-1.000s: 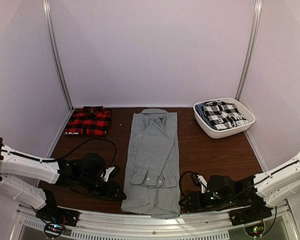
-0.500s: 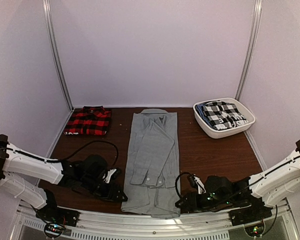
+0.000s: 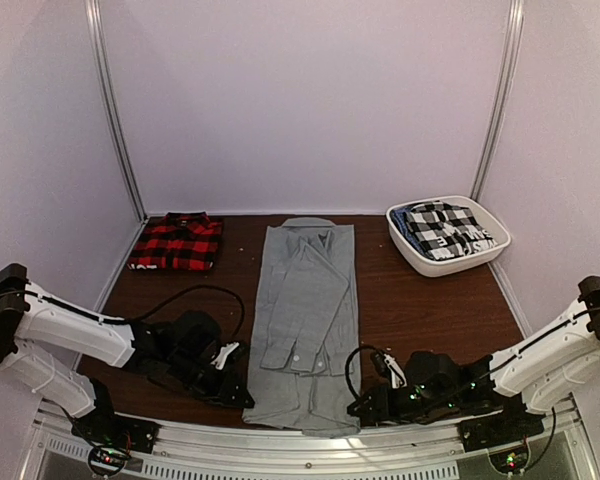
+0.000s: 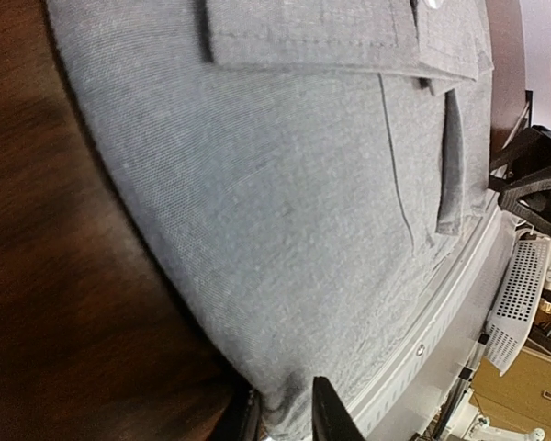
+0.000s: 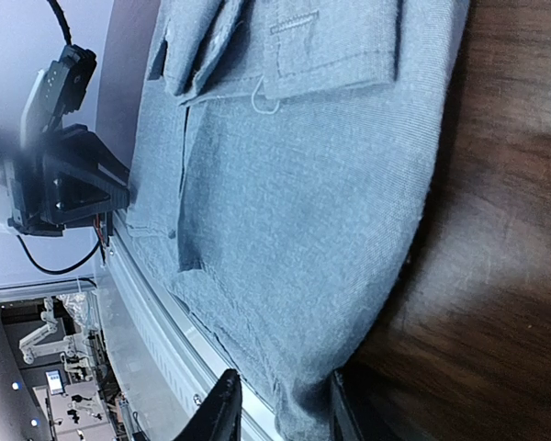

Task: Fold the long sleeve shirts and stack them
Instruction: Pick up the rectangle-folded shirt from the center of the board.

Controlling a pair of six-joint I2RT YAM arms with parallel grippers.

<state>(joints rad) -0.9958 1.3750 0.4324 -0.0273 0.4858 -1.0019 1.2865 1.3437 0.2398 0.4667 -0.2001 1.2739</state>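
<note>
A light grey long sleeve shirt (image 3: 305, 300) lies flat down the middle of the table, collar at the far end, sleeves folded in. A folded red-and-black plaid shirt (image 3: 177, 242) rests at the far left. My left gripper (image 3: 242, 397) sits low at the grey shirt's near left corner. In the left wrist view its jaws (image 4: 289, 418) are still closing at the hem of the grey shirt (image 4: 275, 202). My right gripper (image 3: 355, 408) is at the near right corner. There its jaws (image 5: 283, 409) stand apart, with the hem of the grey shirt (image 5: 294, 211) between them.
A white basket (image 3: 450, 264) at the far right holds folded black-and-white plaid cloth (image 3: 445, 230). A metal rail (image 3: 310, 440) runs along the table's near edge, just under the shirt's hem. White walls close in the left, right and back sides.
Both grippers have slid inward onto the grey shirt's near corners, and both pairs of jaws have narrowed. The shirts have not moved.
</note>
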